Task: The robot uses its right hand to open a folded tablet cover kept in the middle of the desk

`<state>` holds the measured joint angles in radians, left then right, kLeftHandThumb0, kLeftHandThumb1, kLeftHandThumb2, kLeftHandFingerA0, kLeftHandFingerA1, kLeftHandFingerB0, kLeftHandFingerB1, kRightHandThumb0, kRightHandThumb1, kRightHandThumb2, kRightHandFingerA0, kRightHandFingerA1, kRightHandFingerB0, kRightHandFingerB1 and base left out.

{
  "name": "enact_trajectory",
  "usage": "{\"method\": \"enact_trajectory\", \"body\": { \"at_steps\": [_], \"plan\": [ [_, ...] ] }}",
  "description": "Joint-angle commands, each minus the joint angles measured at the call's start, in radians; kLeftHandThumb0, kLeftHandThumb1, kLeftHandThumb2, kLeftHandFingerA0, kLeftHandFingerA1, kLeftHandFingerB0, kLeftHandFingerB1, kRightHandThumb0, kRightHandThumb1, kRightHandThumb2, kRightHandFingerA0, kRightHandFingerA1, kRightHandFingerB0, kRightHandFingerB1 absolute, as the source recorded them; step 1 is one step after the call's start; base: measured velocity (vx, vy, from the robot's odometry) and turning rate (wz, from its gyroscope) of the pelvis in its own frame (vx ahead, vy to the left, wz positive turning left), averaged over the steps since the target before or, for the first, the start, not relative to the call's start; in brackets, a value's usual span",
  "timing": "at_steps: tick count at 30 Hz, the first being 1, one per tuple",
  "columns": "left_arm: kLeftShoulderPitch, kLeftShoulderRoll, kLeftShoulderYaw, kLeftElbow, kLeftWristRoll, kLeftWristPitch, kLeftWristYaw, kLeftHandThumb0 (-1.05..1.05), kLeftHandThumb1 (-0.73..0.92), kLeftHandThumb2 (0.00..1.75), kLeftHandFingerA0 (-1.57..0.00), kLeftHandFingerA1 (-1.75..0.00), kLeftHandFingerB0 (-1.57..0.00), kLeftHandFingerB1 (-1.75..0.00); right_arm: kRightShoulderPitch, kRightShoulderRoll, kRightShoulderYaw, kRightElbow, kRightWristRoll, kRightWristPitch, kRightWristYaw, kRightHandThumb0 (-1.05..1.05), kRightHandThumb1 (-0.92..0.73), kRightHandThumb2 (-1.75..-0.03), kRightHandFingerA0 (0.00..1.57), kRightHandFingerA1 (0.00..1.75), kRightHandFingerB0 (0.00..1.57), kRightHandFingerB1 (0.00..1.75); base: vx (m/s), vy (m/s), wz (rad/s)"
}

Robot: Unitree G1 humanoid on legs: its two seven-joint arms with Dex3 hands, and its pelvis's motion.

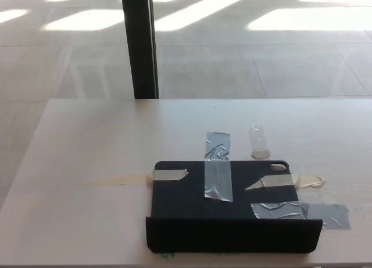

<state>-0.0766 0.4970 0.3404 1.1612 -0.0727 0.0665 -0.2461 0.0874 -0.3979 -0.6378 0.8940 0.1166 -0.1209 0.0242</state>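
Fingers: neither hand shows, so I cannot tell their state.
Arms: no part of either is in view.
Cover: the dark, flat, rectangular tablet cover (226,207) lies at 6 o'clock on the pale wooden surface (87,140), fixed by grey tape strips (218,174).
Progress: judged unstarted or early; the front flap (232,235) at 6 o'clock appears folded.

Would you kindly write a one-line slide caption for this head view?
Dark tablet cover taped with grey tape to a pale desk, near edge raised; no robot hand in view.
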Motion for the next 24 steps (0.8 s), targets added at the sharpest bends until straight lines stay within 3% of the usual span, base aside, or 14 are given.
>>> {"method": "enact_trajectory", "body": {
  "at_steps": [1,6,8,12,13,14,15,16,17,18,20,21,22,24],
  "plan": [
    [-0.034,0.053,0.068,0.065,-0.084,0.007,-0.125,-0.96,0.6,0.7,-0.5,-1.13,-0.34,-0.98,-0.009,-0.043,-0.109,-0.131,0.158,-0.085,0.056,-0.84,-0.67,-0.64,0.53,1.22,0.38,0.65,0.0,0.0,0.0],
    [-0.041,0.054,0.075,0.083,-0.074,0.001,-0.128,-0.97,0.6,0.69,-0.52,-1.15,-0.34,-0.99,-0.081,-0.042,-0.117,-0.323,0.216,-0.036,0.113,-0.75,-0.73,-0.62,0.45,1.15,0.3,0.56,0.0,0.0,0.0],
    [-0.043,0.051,0.07,0.085,-0.066,-0.003,-0.129,-0.97,0.6,0.7,-0.5,-1.12,-0.32,-0.97,-0.122,-0.04,-0.113,-0.411,0.225,-0.008,0.082,-0.73,-0.74,-0.62,0.42,1.02,0.31,0.47,0.0,0.0,0.0],
    [-0.05,0.044,0.077,0.088,-0.071,0.002,-0.132,-0.98,0.59,0.69,-0.5,-1.13,-0.32,-0.98,-0.224,-0.039,-0.065,-0.616,0.209,0.05,0.021,-0.72,-0.75,-0.62,0.41,0.93,0.37,0.5,0.0,0.0,0.0],
    [-0.05,0.046,0.074,0.087,-0.066,-0.002,-0.13,-0.92,0.45,1.05,-0.62,-1.02,-0.37,-0.86,-0.255,-0.036,-0.037,-0.658,0.178,0.052,0.003,-0.73,-0.75,-0.62,0.45,0.84,0.41,0.45,0.0,0.0,0.0],
    [-0.048,0.049,0.074,0.087,-0.065,-0.001,-0.13,-0.94,0.45,1.04,-0.63,-1.04,-0.39,-0.88,-0.282,-0.033,-0.007,-0.691,0.154,0.051,-0.001,-0.74,-0.76,-0.62,0.45,0.76,0.43,0.42,0.0,0.0,0.0],
    [-0.046,0.049,0.065,0.085,-0.055,-0.01,-0.128,-0.98,0.61,0.7,-0.52,-1.12,-0.35,-0.98,-0.308,-0.033,0.019,-0.73,0.148,0.078,-0.001,-0.72,-0.75,-0.63,0.42,0.71,0.44,0.39,0.0,0.0,0.0],
    [-0.044,0.049,0.066,0.085,-0.056,-0.011,-0.131,-1.0,0.6,0.71,-0.51,-1.12,-0.34,-0.98,-0.326,-0.044,0.05,-0.754,0.13,0.089,0.016,-0.8,-0.64,-0.76,0.36,0.65,0.35,0.41,0.0,0.0,0.0],
    [-0.043,0.047,0.068,0.082,-0.059,-0.01,-0.131,-0.98,0.61,0.7,-0.54,-1.15,-0.34,-0.99,-0.341,-0.062,0.093,-0.782,0.096,0.091,0.042,-0.78,-0.78,-0.64,0.33,0.59,0.3,0.34,0.0,0.0,0.0],
    [-0.043,0.047,0.07,0.081,-0.061,-0.007,-0.133,-0.98,0.61,0.7,-0.53,-1.16,-0.33,-0.98,-0.359,-0.071,0.127,-0.807,0.096,0.095,0.079,-0.85,-0.65,-0.78,0.31,0.65,0.27,0.41,0.0,0.0,0.0],
    [-0.045,0.047,0.074,0.081,-0.065,-0.001,-0.132,-0.98,0.6,0.69,-0.53,-1.16,-0.33,-0.98,-0.372,-0.076,0.176,-0.881,0.083,0.15,0.086,-0.82,-0.65,-0.75,0.34,0.6,0.3,0.39,0.0,0.0,0.0],
    [-0.045,0.047,0.073,0.08,-0.064,-0.001,-0.134,-0.97,0.61,0.7,-0.52,-1.15,-0.34,-0.99,-0.388,-0.082,0.211,-0.918,0.088,0.178,0.109,-0.68,-0.77,-0.63,0.31,0.53,0.31,0.33,0.0,0.0,0.0],
    [-0.041,0.048,0.079,0.081,-0.07,0.003,-0.135,-0.96,0.6,0.7,-0.51,-1.13,-0.33,-0.97,-0.428,-0.08,0.28,-0.914,0.046,0.134,0.147,-0.79,-0.68,-0.69,0.35,0.62,0.28,0.36,0.0,0.0,0.0],
    [-0.04,0.047,0.081,0.086,-0.068,0.001,-0.132,-0.95,0.6,0.69,-0.51,-1.12,-0.34,-0.97,-0.445,-0.095,0.327,-0.93,0.034,0.16,0.174,-0.85,-0.76,-0.63,0.34,0.66,0.3,0.32,0.0,0.0,0.0]
  ]
}}
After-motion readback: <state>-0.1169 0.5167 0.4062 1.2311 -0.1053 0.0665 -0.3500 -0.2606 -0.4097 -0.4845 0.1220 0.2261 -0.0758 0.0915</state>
